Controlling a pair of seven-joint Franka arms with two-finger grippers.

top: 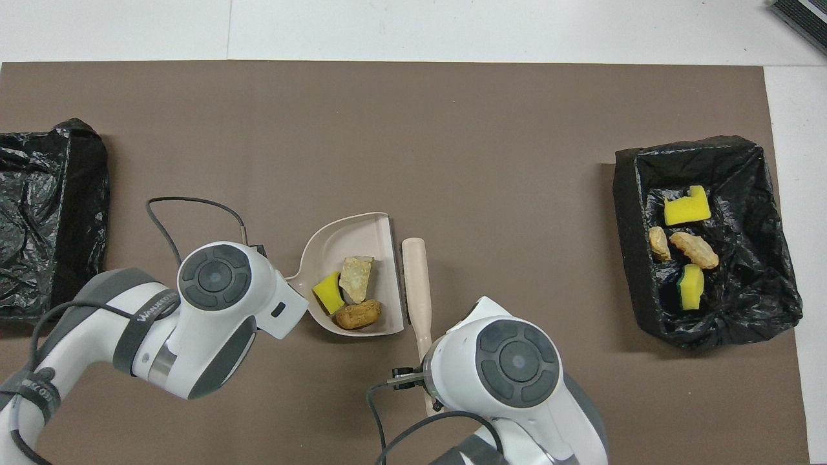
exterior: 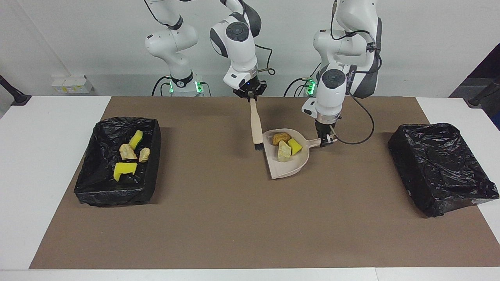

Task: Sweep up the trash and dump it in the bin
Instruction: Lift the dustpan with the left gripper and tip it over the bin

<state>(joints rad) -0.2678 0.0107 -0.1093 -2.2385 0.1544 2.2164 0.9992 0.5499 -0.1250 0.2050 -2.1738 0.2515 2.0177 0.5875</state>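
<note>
Gripping the dustpan (exterior: 287, 162) by its handle, the left claw (exterior: 325, 141) was shut on it and kept it level so the three trash scraps (exterior: 286, 147) stayed inside. The right claw (exterior: 250, 95), closed on the brush (exterior: 256, 127), held it just beside the dustpan's open mouth, long axis running away from the robots, bristles off the desk (exterior: 234, 218). Four more scraps lay in the lined bin (exterior: 117, 164), well apart from the dustpan toward the right arm's end.
</note>
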